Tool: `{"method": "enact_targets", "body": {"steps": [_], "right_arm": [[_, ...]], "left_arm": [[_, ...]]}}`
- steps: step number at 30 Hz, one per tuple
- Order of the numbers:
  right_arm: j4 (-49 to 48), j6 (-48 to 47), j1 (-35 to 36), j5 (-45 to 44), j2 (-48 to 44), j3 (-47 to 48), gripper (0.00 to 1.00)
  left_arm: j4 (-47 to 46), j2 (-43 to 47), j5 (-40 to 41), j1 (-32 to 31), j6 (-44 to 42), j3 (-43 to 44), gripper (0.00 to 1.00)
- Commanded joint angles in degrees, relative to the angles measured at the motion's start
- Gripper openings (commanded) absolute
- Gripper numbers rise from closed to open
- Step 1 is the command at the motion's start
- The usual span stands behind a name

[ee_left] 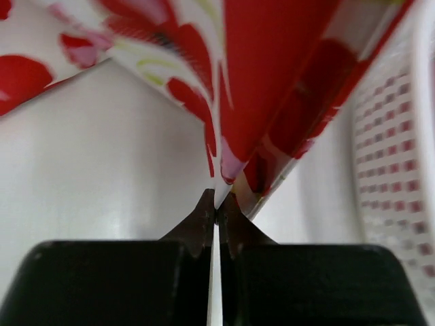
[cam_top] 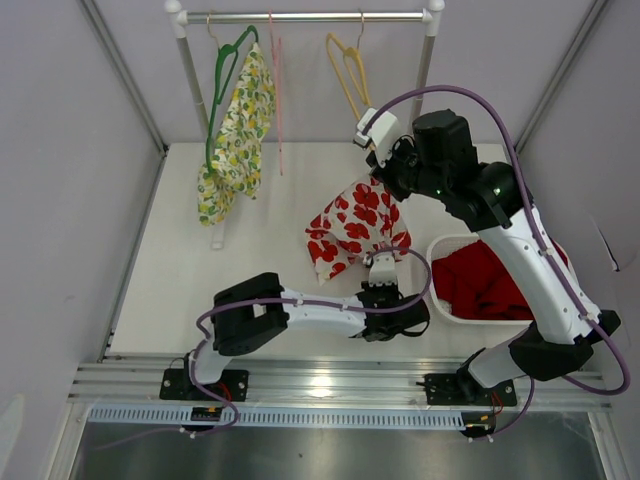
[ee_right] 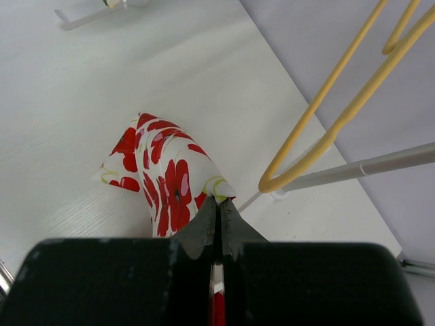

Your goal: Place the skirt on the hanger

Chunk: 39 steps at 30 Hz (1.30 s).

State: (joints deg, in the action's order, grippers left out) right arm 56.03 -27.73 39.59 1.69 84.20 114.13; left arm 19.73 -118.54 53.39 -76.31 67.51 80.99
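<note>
Above table (cam_top: 180, 260): left gripper (ee_left: 216, 201), right gripper (ee_right: 219, 202) clamping skirt (cam_top: 350, 225).

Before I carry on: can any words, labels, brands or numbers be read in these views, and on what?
No text can be read in any view.
The red-flowered skirt has a flower print only, no lettering.
The lemon-print garment has a fruit print only.
The white basket shows no label.

A white tabletop (cam_top: 270, 215) is shown. A white basket (cam_top: 450, 238) with red cloth (cam_top: 480, 285) is set on it at 3 o'clock. A rack foot (cam_top: 217, 241) is rested at 9 o'clock. The skirt (cam_top: 350, 225) seems touched down near the centre.
</note>
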Motion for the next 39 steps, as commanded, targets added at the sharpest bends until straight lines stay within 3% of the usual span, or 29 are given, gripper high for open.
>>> {"method": "enact_targets", "body": {"steps": [1, 7, 10, 14, 17, 20, 21, 23, 24, 25, 28, 39], "right_arm": [[-3.21, -1.01, 0.22, -1.61, 0.08, 2.59, 0.00], [-3.39, -1.80, -1.36, -5.20, 1.49, 3.64, 0.00], [-2.07, -1.72, -3.73, -5.56, 3.50, 6.10, 0.00], [-1.01, -1.63, -7.42, -4.95, 5.53, 9.18, 0.00], [-0.83, -1.46, -9.53, -4.68, 6.32, 9.62, 0.00], [-0.92, -0.49, -11.55, -3.55, 7.03, 9.27, 0.00], [-0.84, -0.14, -12.51, -3.19, 7.37, 9.36, 0.00], [-1.01, 1.00, -13.49, -2.49, 7.99, 9.45, 0.00], [-0.92, 1.18, -13.84, -2.31, 8.34, 9.54, 0.00], [-1.01, 1.44, -14.54, -2.31, 8.61, 9.71, 0.00], [-0.40, 2.50, -15.33, 0.24, 9.92, 10.76, 0.00], [0.83, 6.63, -19.72, 2.35, 17.75, 19.73, 0.00]], "left_arm": [[-1.27, 7.70, -0.56, 0.20, 2.10, -5.66, 0.00], [2.33, 23.07, 1.54, -1.64, 6.22, -18.93, 0.00], [9.25, 34.11, 3.39, -3.05, 9.90, -24.03, 0.00], [26.19, 50.13, 8.47, -3.49, 13.97, -25.97, 0.00], [29.05, 60.60, 10.68, 0.54, 7.40, -23.79, 0.00], [23.54, 68.25, 10.60, 7.47, -7.09, -21.93, 0.00], [17.86, 69.57, 8.16, 9.84, -15.74, -21.58, 0.00], [13.17, 71.86, 4.03, 18.63, -22.21, -19.92, 0.00], [10.80, 71.96, -0.60, 21.27, -28.24, -19.38, 0.00], [7.12, 71.52, -3.26, 26.95, -30.48, -18.86, 0.00], [2.71, 66.70, -13.34, 35.84, -36.03, -12.80, 0.00], [0.83, 42.26, -39.22, 52.05, -40.87, 15.66, 0.00]]}}
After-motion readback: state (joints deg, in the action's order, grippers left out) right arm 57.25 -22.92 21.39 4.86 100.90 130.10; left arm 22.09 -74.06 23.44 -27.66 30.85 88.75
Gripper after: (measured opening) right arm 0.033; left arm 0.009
